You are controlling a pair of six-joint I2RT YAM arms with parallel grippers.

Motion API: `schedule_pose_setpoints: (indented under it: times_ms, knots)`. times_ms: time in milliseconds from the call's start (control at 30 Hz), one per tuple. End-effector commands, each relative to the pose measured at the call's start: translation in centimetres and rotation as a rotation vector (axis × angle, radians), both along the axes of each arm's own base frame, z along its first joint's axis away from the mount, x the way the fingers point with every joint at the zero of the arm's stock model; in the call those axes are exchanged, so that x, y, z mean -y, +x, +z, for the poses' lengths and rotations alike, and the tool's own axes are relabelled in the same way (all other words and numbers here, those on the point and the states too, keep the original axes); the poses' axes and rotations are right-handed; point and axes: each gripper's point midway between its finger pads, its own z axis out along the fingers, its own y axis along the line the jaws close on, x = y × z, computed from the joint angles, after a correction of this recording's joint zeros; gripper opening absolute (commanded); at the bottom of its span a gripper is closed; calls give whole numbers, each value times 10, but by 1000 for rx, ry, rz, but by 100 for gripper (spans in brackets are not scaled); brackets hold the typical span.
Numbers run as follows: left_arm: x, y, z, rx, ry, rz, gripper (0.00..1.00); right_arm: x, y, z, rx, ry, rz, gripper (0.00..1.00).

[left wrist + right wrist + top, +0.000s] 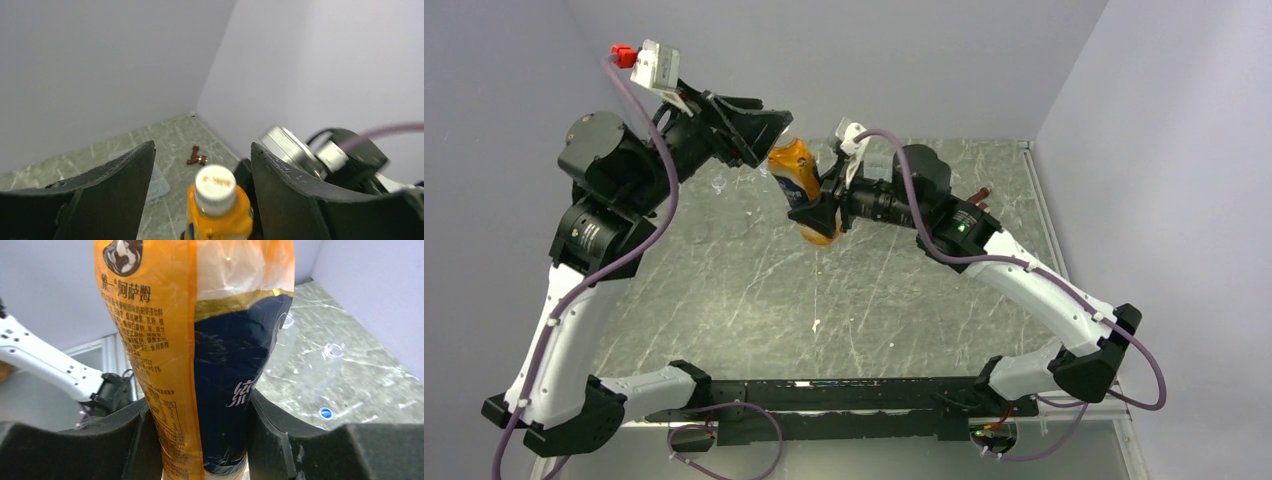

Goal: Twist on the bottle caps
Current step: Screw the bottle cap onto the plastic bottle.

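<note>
Soft even light — fg blurry.

Both arms arch inward with elbows raised, their wrists nearly meeting in mid-air. The left pincer [774, 138] points rightward, about level, jaws spread apart. The right pincer [820, 214] faces it, jaws clamped on the bottle [795, 165].

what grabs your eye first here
An orange bottle is held up in mid-air over the far middle of the table, clamped in the right pincer. The left pincer stands open either side of its white cap. A loose blue cap lies on the table by clear bottles.
</note>
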Motion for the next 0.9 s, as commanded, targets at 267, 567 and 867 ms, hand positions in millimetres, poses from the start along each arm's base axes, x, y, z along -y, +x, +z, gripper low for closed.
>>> schedule_pose_setpoints:
  times_ms: [267, 567, 867]
  knots:
    - [-15, 43, -25, -154, 13, 196, 64, 1, 40, 7, 128, -83, -338, 0]
    - [-10, 46, -31, -179, 26, 185, 61, -1, 52, 0, 128, -117, -394, 0]
    - [-7, 51, -38, -195, 36, 182, 40, -5, 53, -4, 125, -136, -388, 0]
